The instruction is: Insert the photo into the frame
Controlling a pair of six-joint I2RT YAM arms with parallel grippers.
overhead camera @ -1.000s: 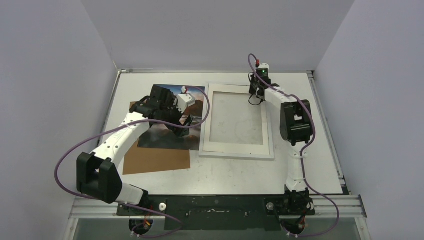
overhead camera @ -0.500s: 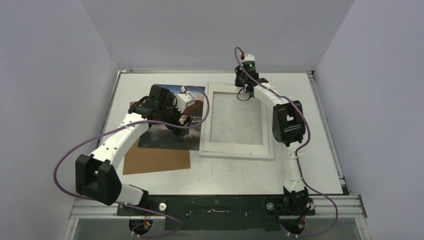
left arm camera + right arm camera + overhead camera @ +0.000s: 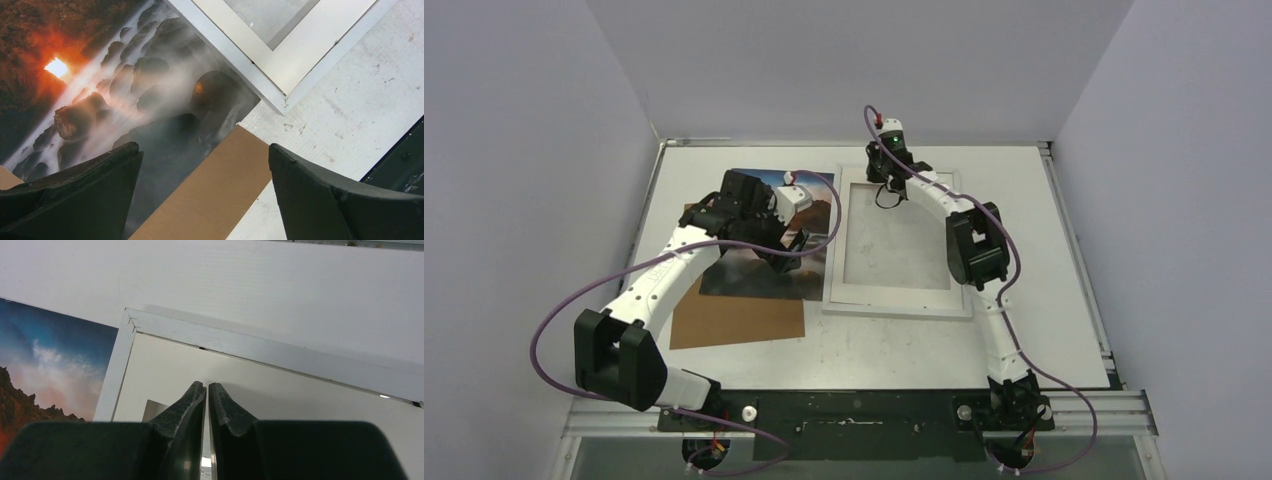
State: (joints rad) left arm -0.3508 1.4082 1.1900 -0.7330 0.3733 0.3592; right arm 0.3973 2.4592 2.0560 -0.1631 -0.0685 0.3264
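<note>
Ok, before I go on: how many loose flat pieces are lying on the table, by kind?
Glossy rectangular landscape photo print: 1
Thin-edged white rectangular picture frame: 1
Plain brown cardboard backing board: 1
Total: 3

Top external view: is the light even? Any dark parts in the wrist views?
Top external view: even light, soft shadows on the table. Left wrist view: photo clear, left end effector nearly black. Right wrist view: frame evenly lit.
</note>
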